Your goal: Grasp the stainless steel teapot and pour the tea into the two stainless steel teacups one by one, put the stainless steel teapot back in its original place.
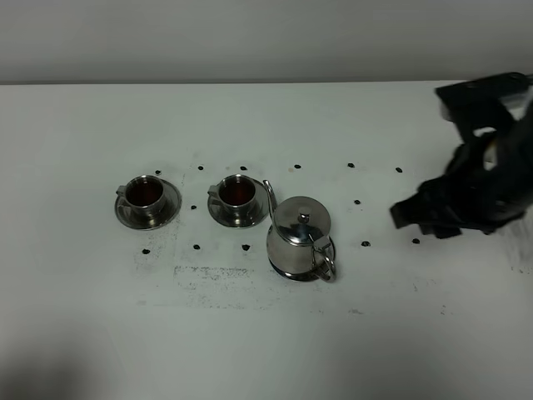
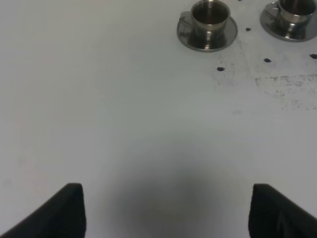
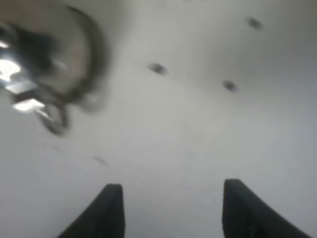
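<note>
**Pot down, right arm clear**

White table (image 1: 266, 333), speckled with dark dots: from the high camera I see the teapot (image 1: 300, 239) standing right of the two teacups (image 1: 191, 200), both dark with tea. My right pincer (image 1: 410, 215) hangs well apart.

Left wrist: pincer (image 2: 166, 210) spread, empty.

Right wrist, blurred: fingers parted, empty. I judge slow withdrawal best, avoiding the handle.

Exterior high: looks steeply down over whole worktop (image 1: 250, 350). Left wrist: low, faces along worktop toward both cups (image 2: 208, 22), shared with overhead. Right wrist: close, blurred, catches teapot (image 3: 39, 74) at edge; teapot (image 1: 300, 240) shared with overhead.
</note>
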Motion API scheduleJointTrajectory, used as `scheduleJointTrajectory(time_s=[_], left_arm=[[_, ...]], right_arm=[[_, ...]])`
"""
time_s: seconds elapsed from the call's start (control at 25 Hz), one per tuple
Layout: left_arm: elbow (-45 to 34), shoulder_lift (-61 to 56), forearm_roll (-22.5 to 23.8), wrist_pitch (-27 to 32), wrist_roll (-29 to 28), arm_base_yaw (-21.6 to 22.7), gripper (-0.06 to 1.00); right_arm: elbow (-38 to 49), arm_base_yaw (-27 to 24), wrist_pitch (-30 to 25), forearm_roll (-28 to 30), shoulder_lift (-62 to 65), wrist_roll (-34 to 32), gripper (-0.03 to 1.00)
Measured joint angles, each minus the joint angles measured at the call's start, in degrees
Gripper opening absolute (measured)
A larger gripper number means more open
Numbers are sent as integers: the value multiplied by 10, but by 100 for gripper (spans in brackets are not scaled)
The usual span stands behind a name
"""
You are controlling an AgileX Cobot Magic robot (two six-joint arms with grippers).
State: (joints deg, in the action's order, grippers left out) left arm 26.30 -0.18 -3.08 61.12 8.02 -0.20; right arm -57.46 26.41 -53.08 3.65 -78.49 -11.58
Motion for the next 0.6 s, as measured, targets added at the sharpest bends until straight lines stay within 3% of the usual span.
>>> scheduleJointTrajectory(time_s=[0.32,0.6], left_arm=[[0,0,0,0,0,0,66],[0,0,0,0,0,0,66]], right_arm=[[127,-112,-18,23,265,-10,44],[181,-188,-125,36,449,-13,44]])
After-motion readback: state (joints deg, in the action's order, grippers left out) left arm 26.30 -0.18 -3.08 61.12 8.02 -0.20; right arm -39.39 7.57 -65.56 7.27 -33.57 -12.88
